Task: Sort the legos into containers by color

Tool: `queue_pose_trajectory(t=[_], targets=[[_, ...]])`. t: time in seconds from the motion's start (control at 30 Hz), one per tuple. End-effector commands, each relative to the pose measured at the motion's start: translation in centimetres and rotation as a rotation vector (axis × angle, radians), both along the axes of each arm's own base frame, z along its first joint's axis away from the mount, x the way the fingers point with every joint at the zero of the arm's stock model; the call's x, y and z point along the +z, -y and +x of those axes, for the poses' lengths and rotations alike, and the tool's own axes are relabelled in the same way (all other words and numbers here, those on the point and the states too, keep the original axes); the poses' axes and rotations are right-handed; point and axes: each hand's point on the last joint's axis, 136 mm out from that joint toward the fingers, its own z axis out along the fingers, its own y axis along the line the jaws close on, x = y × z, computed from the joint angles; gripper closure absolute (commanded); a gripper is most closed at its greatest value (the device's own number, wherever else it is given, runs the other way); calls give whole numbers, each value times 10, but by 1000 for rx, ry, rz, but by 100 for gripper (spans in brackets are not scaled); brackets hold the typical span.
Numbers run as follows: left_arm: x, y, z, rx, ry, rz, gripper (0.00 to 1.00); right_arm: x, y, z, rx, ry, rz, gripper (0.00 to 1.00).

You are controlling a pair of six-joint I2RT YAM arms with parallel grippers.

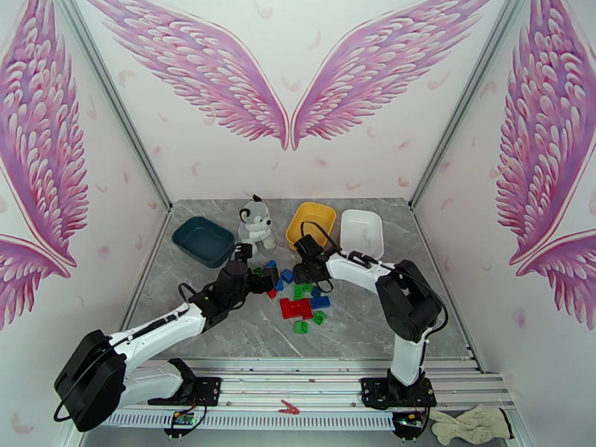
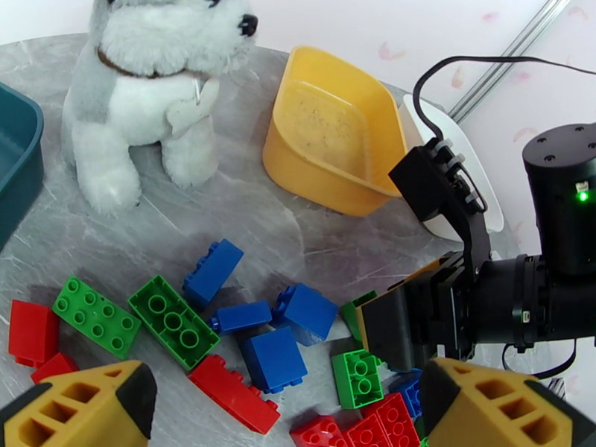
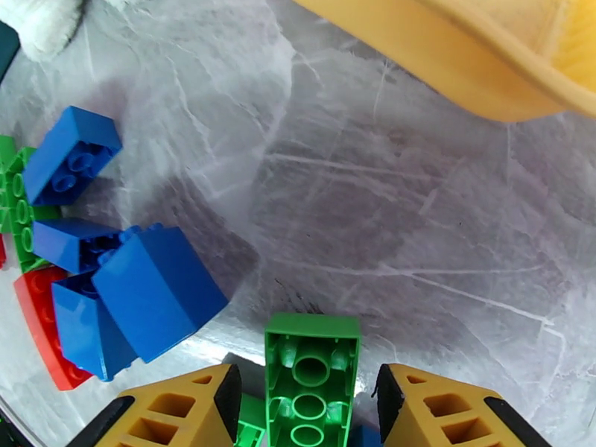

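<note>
Right gripper stood narrow around an upturned green brick, one finger on each side (whether it truly pinched the piece, I could not tell). Left gripper hovered wide open above the red, green and blue bricks, which lay loose in a heap on the grey table. Beyond the heap sat a toy dog, flanked by the teal tray on its left and the yellow tray and white tray on its right.
</note>
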Motion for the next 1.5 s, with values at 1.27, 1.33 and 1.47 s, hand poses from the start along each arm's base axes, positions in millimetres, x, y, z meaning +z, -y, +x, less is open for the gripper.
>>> queue_pose_trajectory(t=[1.27,1.33,1.47], targets=[[79,129,7,-229,120,-55,1,134,108,55,-347,267,121,75],[74,144,15,-253,116,-34,1,140,134,67,-410,293,106,75],[57,171,23,-313,101,7,1,147,178,86,-522,339,66,74]])
